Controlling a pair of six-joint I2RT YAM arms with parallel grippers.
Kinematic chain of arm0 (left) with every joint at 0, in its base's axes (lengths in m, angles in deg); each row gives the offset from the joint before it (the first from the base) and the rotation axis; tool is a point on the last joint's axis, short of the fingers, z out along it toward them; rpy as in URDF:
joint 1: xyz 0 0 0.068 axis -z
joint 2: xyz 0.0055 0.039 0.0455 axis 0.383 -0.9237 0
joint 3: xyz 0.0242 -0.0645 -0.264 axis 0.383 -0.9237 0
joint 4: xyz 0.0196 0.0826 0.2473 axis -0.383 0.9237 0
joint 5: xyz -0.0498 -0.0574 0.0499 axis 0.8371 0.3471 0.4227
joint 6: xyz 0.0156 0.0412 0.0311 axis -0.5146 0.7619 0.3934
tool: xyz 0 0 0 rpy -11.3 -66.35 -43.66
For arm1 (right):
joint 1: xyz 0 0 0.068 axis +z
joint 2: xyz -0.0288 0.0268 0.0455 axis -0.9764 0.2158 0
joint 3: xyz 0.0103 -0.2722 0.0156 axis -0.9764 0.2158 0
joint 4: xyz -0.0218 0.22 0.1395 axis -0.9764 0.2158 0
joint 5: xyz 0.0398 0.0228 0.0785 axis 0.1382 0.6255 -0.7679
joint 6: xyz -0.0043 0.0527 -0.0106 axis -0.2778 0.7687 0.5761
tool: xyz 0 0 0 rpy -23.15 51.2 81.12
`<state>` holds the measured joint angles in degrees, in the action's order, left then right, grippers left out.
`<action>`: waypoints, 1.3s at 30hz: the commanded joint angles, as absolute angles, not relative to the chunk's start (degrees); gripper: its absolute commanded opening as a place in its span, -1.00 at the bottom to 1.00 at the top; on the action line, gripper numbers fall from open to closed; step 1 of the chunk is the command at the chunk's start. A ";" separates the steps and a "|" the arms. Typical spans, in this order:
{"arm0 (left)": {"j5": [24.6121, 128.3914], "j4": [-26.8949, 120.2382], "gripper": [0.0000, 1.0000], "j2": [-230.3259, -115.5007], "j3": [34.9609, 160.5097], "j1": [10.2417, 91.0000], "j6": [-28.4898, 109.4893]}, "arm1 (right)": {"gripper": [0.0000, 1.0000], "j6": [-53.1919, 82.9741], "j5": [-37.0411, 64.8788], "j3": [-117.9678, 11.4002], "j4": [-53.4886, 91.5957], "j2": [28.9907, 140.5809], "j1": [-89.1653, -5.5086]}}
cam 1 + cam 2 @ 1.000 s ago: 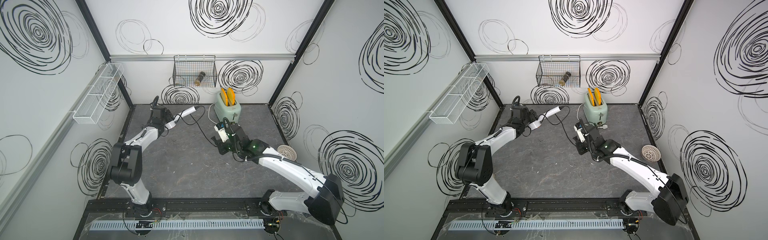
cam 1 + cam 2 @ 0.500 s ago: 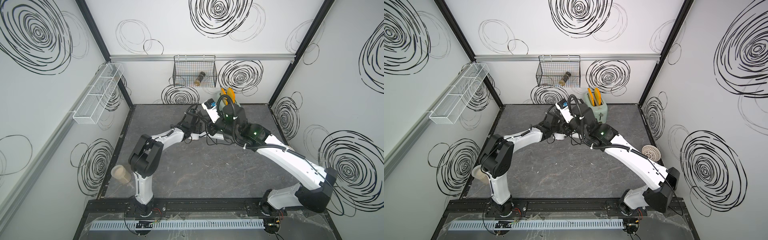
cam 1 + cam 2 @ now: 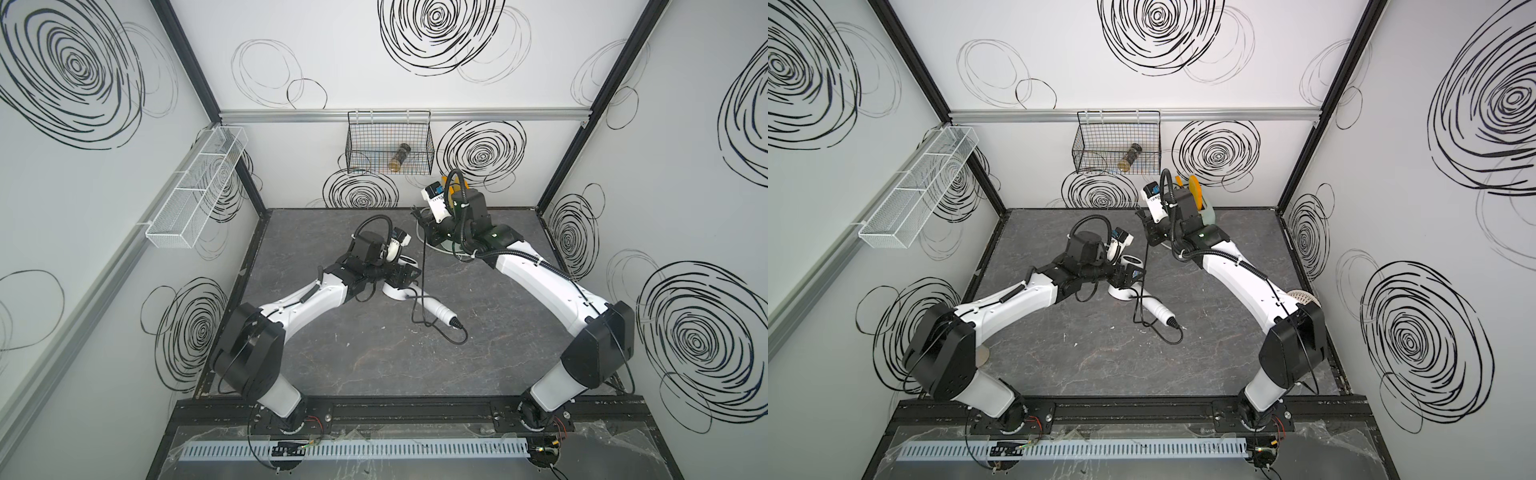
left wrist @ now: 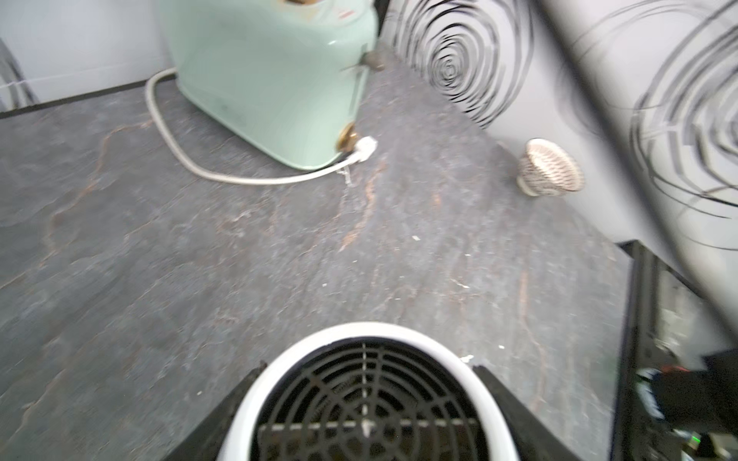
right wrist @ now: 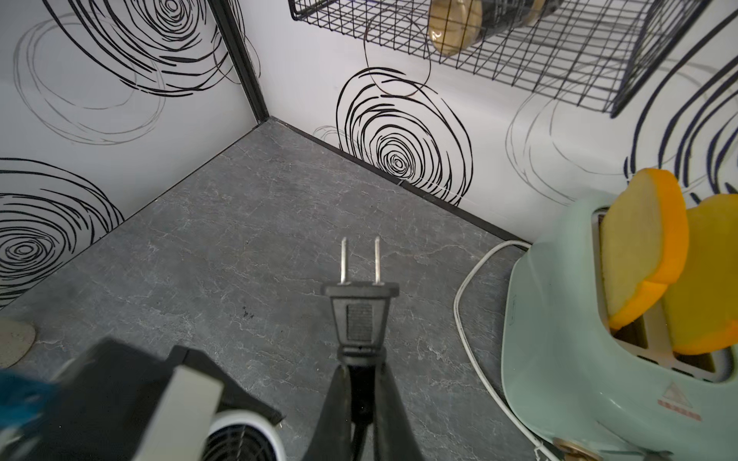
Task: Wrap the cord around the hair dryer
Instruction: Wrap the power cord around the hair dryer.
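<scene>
The white hair dryer (image 3: 432,309) lies low at the middle of the table, its slim handle pointing toward the front. My left gripper (image 3: 405,276) is shut on its head; the left wrist view shows the dark rear grille (image 4: 365,403) between the two fingers (image 4: 497,393). The thin black cord (image 3: 423,266) leaves the handle's end, loops on the table and rises to my right gripper (image 3: 420,220). That gripper (image 5: 362,371) is shut on the cord just behind the black two-pin plug (image 5: 361,311), held above the back of the table. In both top views the cord (image 3: 1147,266) hangs slack.
A mint-green toaster (image 5: 579,339) with orange toast (image 5: 643,247) and a white cable (image 4: 179,155) stands at the back right, close to my right gripper. A black wire basket (image 3: 390,145) hangs on the back wall. A small patterned bowl (image 3: 1300,296) sits by the right wall.
My left gripper has carried the hair dryer from the back left to the middle of the table. My right gripper has gone with the plug from the toaster's front up toward the back.
</scene>
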<state>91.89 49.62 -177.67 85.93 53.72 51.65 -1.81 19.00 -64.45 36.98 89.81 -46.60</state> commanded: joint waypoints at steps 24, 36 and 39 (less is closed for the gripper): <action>81.99 33.79 -1.00 -168.55 80.35 39.25 19.81 | -1.00 12.71 13.64 -36.44 26.35 82.56 -51.36; 48.02 40.78 -1.00 -176.82 86.23 45.09 21.12 | -1.00 20.03 19.38 -27.81 22.88 77.36 -41.69; 41.76 43.01 -1.00 -180.20 88.67 47.04 24.95 | -1.00 19.49 24.14 -29.22 25.03 76.98 -38.33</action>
<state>53.40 44.90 -178.56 84.62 45.64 22.56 18.37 19.22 -27.99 24.69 78.71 -40.85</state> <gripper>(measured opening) 0.779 0.093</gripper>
